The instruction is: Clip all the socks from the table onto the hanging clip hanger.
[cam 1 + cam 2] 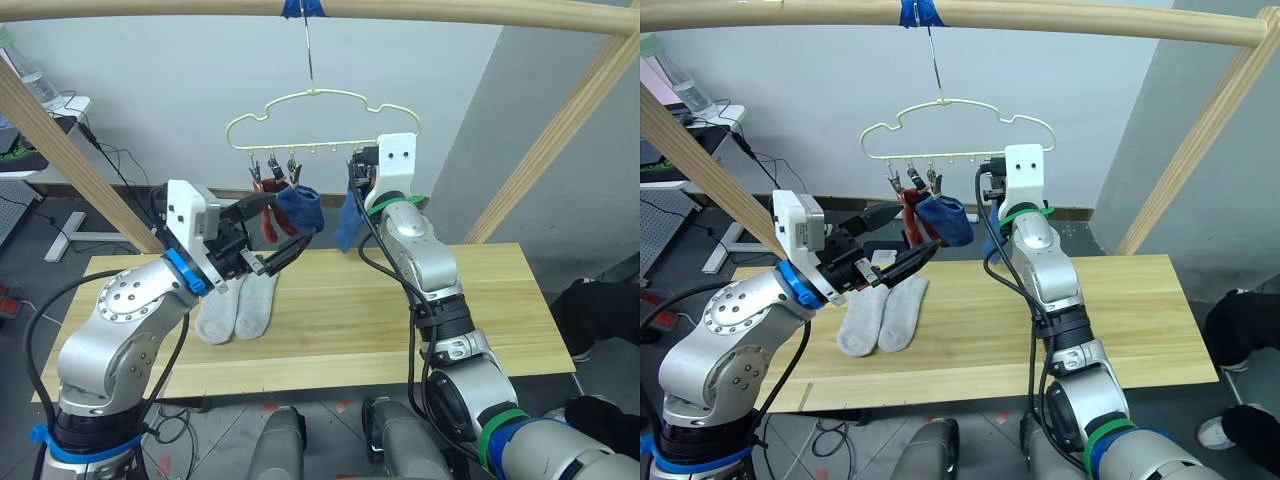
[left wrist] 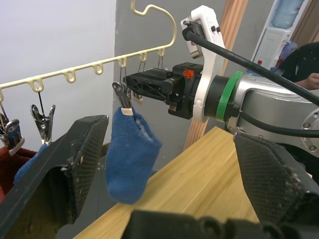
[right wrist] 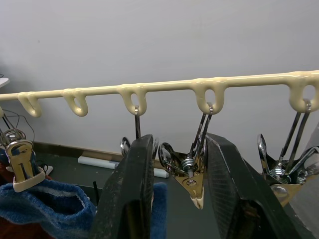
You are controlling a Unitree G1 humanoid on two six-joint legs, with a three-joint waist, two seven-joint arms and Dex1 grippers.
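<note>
Pole frame (image 1: 60, 150) flanks clip hanger (image 1: 320, 110); left jaws gape empty, right jaws straddle a clip (image 3: 192, 181).

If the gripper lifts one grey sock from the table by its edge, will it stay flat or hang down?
Probably it hangs limp: the grey socks lie flat like soft fabric, and the blue sock droops from its clip. Likely light, since that small clip holds one.

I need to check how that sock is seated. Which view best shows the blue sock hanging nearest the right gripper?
The left wrist view: the blue sock hangs in full from its clip, beside the right gripper. The right eye view shows it mostly hidden behind the right arm. The right wrist view shows a sliver of blue between the fingers.
</note>
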